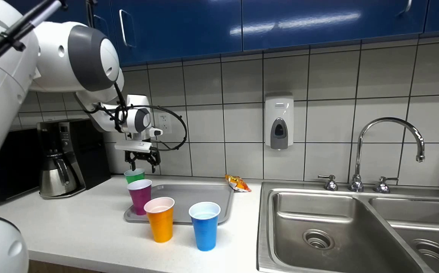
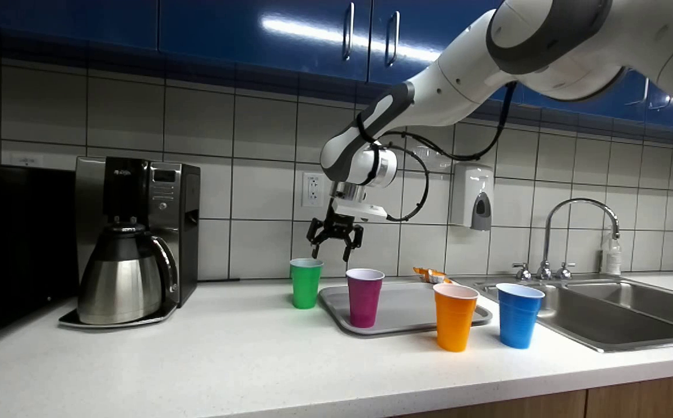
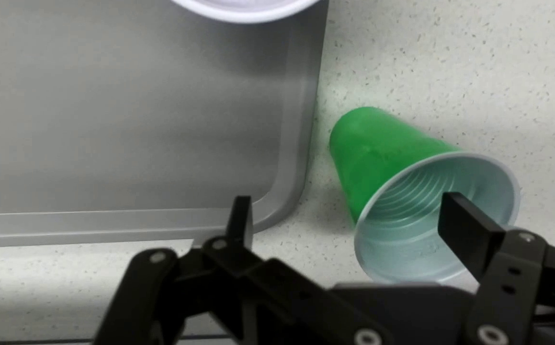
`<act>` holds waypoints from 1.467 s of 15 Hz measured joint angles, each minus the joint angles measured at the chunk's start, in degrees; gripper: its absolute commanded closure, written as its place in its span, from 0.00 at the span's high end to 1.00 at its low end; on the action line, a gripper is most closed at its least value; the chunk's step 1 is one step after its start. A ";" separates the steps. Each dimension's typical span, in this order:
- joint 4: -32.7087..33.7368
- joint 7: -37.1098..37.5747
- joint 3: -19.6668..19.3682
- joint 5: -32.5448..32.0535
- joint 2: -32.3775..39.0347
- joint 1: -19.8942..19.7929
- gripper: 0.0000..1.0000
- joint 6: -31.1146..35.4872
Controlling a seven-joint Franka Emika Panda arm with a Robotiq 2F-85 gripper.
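Nearest in the wrist view, the gripper (image 3: 345,205) has its jaws spread wide, nothing in its grip; one fingertip overlaps the mouth of the green cup (image 3: 378,148) there. That cup stands upright on the counter (image 2: 197,366), just off the rear corner of the tray (image 2: 403,305) towards the coffee maker (image 2: 130,244). On the tray, near the front corner on that side, stands the purple cup (image 2: 364,299). The orange cup (image 2: 454,319) and blue cup (image 2: 518,319) stand before the tray's front edge.
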 measured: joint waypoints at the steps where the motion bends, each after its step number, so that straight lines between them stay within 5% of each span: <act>1: 1.08 0.54 -0.03 -0.01 0.82 0.25 1.00 0.00; 15: 13.12 2.42 -0.44 -0.98 9.60 1.83 1.00 -7.17; 16: 13.64 2.42 -0.45 -1.17 9.89 1.85 0.94 -7.78; 17: 14.08 2.42 -0.46 -1.39 10.15 1.88 0.74 -8.27; 22: 15.37 2.10 -0.45 -1.65 10.85 1.93 0.35 -9.51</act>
